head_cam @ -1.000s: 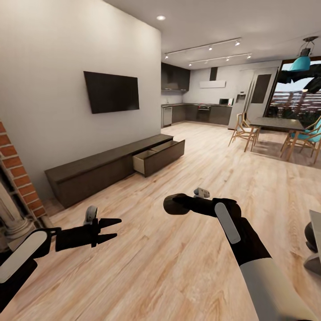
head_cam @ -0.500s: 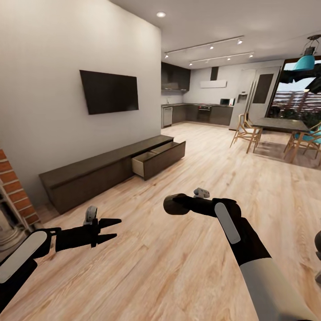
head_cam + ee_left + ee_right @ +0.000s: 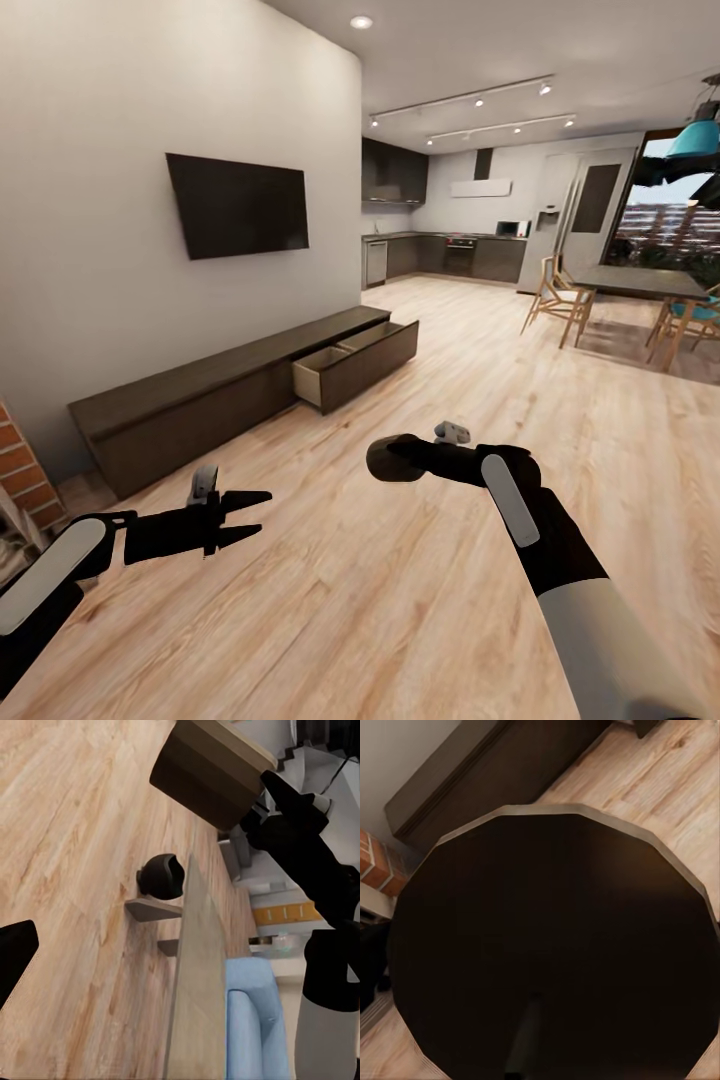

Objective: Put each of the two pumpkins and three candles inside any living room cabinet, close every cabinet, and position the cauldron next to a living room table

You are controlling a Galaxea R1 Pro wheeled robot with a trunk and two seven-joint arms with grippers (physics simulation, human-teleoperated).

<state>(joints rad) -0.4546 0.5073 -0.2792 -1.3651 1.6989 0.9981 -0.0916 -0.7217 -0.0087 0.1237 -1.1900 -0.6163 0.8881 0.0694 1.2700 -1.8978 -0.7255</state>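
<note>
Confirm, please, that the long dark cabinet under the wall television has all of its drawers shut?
Not quite: the cabinet does sit under the wall television, but one drawer at its far end is pulled open, its pale interior showing in the head view.

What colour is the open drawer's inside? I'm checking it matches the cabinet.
Pale wood, unlike the dark brown cabinet; the open drawer shows best in the head view.
</note>
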